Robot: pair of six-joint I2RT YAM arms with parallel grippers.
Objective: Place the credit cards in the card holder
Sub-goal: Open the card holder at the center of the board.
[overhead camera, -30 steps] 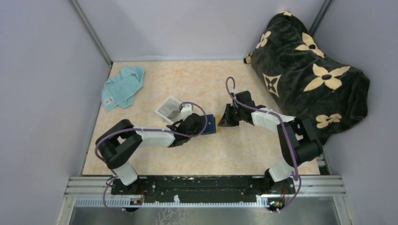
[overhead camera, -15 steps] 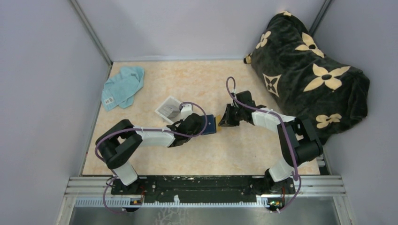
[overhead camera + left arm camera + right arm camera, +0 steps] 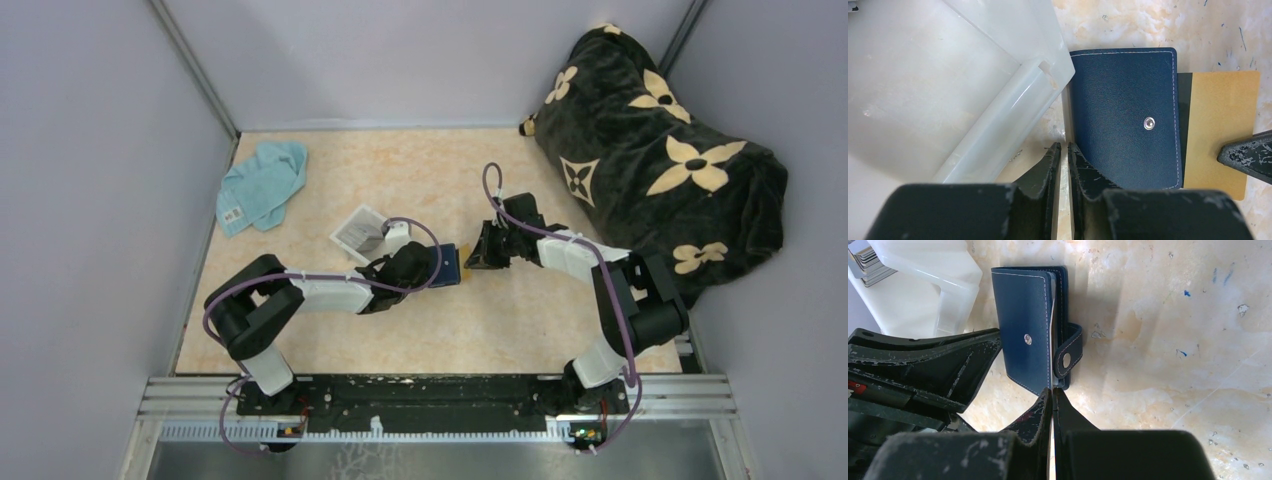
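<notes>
When I checked the feeds, the card holder (image 3: 1125, 115) lay on the marbled table (image 3: 400, 170) near the middle of the overhead frame, between the two tools. On the left wrist view it filled the centre right, navy cover facing the camera, with a small metal stud toward its right side. An orange card (image 3: 1220, 125) stuck out from under its right edge, partly tucked in, a dark stripe showing just beside the cover.

The right gripper (image 3: 1052, 392) was clamped on that card. On its own camera the fingers met at the bottom centre, and the card's thin edge ran up from them into the holder. On the left wrist view one black fingertip sat on the card's lower right edge. The holder's strap curled unfastened at its right side on the right wrist view.

The left gripper (image 3: 1063, 146) stood at the holder's left edge, jaws almost together with a thin gap, one finger overlapping the holder's lower left corner. I could not tell whether it pinched the holder or merely pressed on it.

A clear tray (image 3: 973, 60) filled the upper left of the left wrist view, just beside the holder. Overhead, a teal cloth (image 3: 262, 185) lay at the table's upper left and a dark flower-patterned bag (image 3: 660, 150) at the upper right.
</notes>
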